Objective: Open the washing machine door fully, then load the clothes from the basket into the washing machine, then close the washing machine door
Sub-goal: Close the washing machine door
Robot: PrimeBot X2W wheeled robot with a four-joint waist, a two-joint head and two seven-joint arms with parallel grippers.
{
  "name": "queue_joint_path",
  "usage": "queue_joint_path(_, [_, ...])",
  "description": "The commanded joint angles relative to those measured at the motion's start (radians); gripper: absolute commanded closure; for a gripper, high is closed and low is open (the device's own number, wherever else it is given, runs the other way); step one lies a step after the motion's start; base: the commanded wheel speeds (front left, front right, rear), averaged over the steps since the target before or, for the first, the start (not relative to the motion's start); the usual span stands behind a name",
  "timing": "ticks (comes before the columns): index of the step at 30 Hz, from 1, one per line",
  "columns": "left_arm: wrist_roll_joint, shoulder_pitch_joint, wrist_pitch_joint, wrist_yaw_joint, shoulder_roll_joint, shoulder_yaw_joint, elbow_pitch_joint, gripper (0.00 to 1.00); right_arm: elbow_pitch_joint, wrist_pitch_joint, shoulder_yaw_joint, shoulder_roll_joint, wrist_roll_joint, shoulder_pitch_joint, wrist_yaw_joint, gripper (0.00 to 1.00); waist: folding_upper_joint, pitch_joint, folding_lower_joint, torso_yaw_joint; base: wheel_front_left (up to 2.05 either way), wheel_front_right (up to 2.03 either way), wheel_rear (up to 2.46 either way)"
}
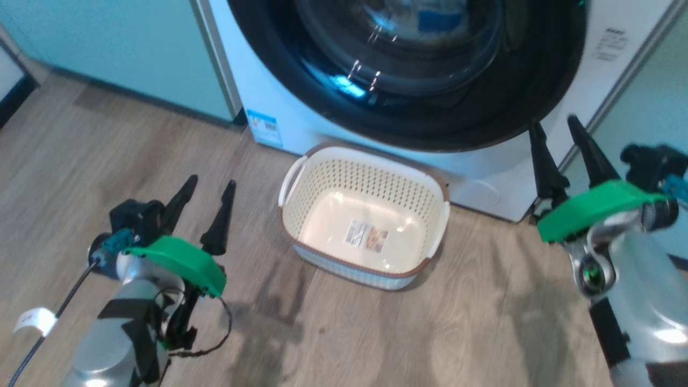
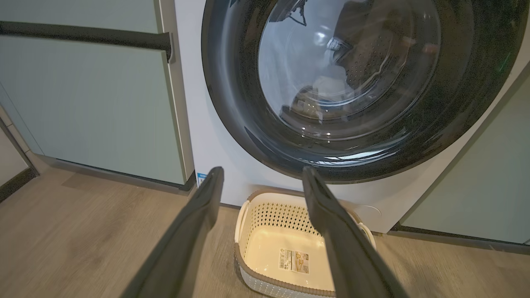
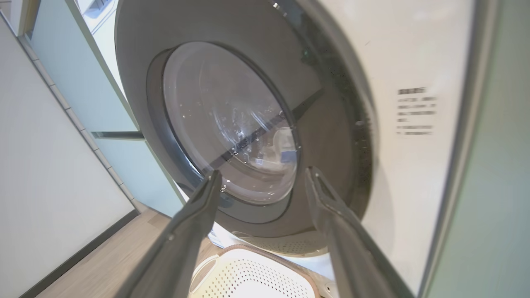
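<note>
Listing: we are finding the washing machine door [image 1: 408, 129] closed, far centre, rigid, heavy, its glossy rim likely slippery, so we are favouring its right edge; basket [image 1: 365, 177] near it, bare; left tool [image 1: 212, 180], right tool [image 1: 552, 121]: both released.

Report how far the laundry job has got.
Done: nothing yet; the basket is empty, bar its label. The clothes, pale with a blue patch, show behind the glass of the washing machine door, which looks shut flush against the washing machine. In hand: nothing; the left gripper and right gripper are both open and empty. Left: opening the door and taking out the clothes, though the latch itself cannot be checked.
</note>
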Motion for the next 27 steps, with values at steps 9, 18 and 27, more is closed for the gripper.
queue_joint_path(9, [-0.026, 0.031, -0.009, -0.001, 0.083, 0.091, 0.009, 0.0, -0.123, -0.007, -0.121, 0.012, -0.063, 0.164, -0.003, 0.0, -0.0001, -0.123, 0.0001, -0.085, 0.0, 0.0, 0.0])
queue_joint_path(18, [-0.045, 0.068, -0.009, -0.001, 0.105, 0.108, 0.047, 0.0, -0.193, -0.007, -0.222, 0.012, -0.123, 0.313, -0.003, 0.0, -0.0001, -0.169, 0.0001, -0.154, 0.0, 0.0, 0.0])
queue_joint_path(27, [-0.041, 0.09, -0.009, -0.001, 0.1, 0.134, 0.062, 0.0, -0.255, -0.007, -0.259, 0.012, -0.146, 0.442, -0.003, 0.0, -0.0001, -0.2, 0.0001, -0.212, 0.0, 0.0, 0.0])
